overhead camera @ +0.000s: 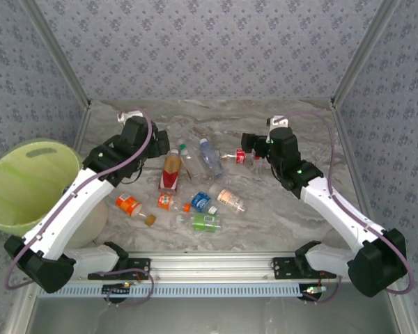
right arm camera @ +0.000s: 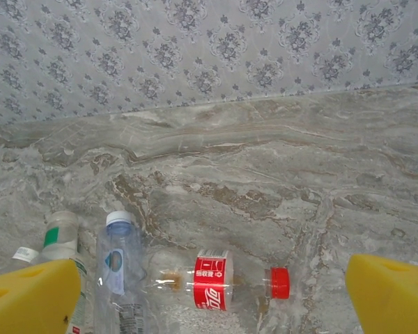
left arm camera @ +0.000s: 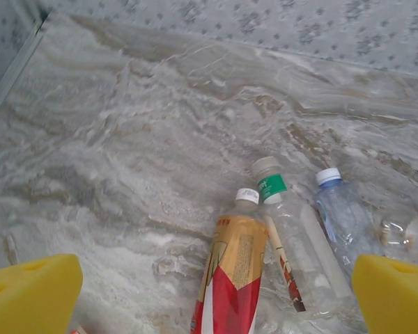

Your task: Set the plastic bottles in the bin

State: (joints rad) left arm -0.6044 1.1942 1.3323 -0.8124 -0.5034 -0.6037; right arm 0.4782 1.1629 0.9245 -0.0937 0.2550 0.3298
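Right of the bin [overhead camera: 17, 198], across the marbled stone-look table [overhead camera: 279, 129], the plastic bottles [overhead camera: 195, 188] lie scattered on their sides. Left hand [left arm camera: 212, 296] passes wide open over a red-and-gold labelled bottle [left arm camera: 230, 278], yellow foam pads [left arm camera: 31, 292] either side, sweeping past high up. Farther from the bin, right hand [right arm camera: 209, 296] gapes wide too, held high up near a clear cola bottle [right arm camera: 212, 280] with red label and cap. Thin, glossy, round plastic: it may roll or squash. Bin's smooth, pale yellow-green, mouth up.
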